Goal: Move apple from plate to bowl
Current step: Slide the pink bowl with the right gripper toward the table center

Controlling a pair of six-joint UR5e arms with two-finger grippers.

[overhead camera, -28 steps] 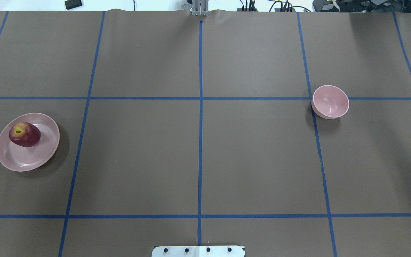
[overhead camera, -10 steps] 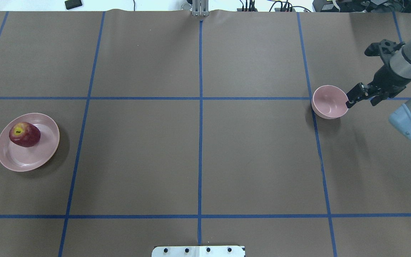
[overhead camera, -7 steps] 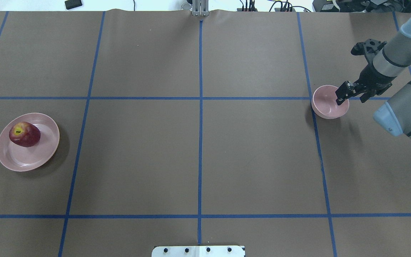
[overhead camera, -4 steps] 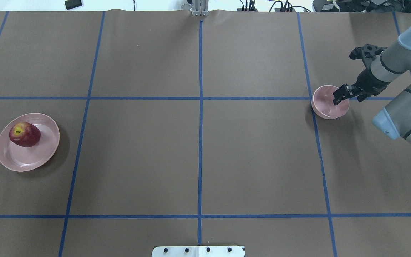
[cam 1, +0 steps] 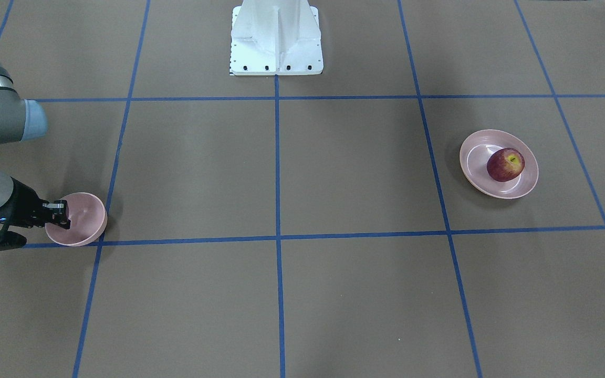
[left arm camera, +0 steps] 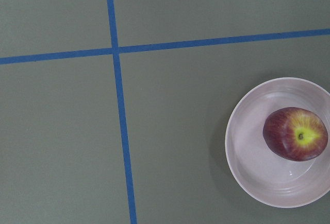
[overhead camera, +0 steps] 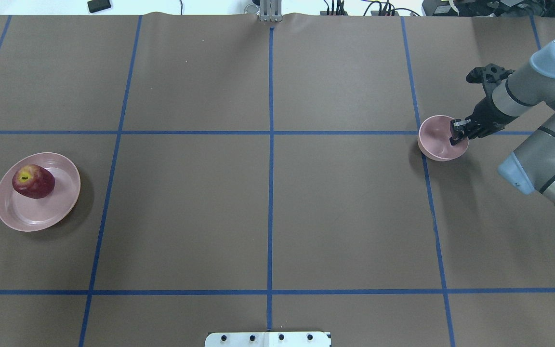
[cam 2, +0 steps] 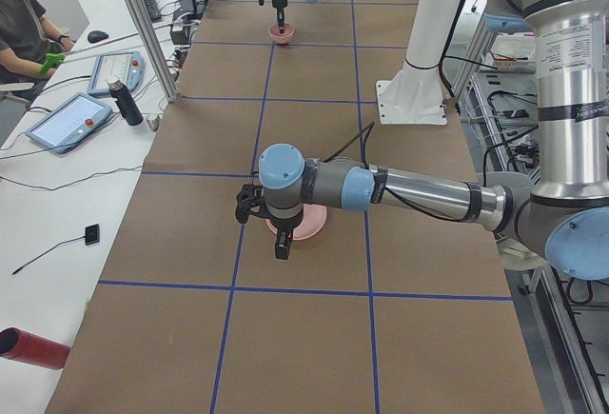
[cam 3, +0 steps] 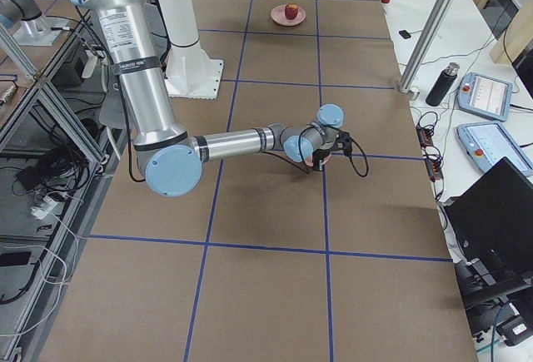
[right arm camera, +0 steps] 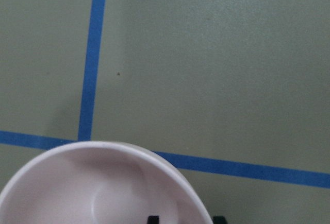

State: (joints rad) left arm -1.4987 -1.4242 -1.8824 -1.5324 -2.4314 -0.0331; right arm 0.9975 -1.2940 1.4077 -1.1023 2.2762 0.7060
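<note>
Right pincer (overhead camera: pixel 454 136) straddles the bowl (overhead camera: pixel 431 142) rim at frame right, jaws apart, gripping nothing yet, probably to drag it closer; apple (overhead camera: pixel 33 181) sits on the plate (overhead camera: pixel 41 218), far left; left pincer (cam 2: pixel 282 246) opening: wide open.

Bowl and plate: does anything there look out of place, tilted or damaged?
Nothing looks damaged or spilled. The apple rests on the plate, off its centre. The only odd point: the right gripper straddles the rim of the empty bowl, one finger inside and one outside.
</note>
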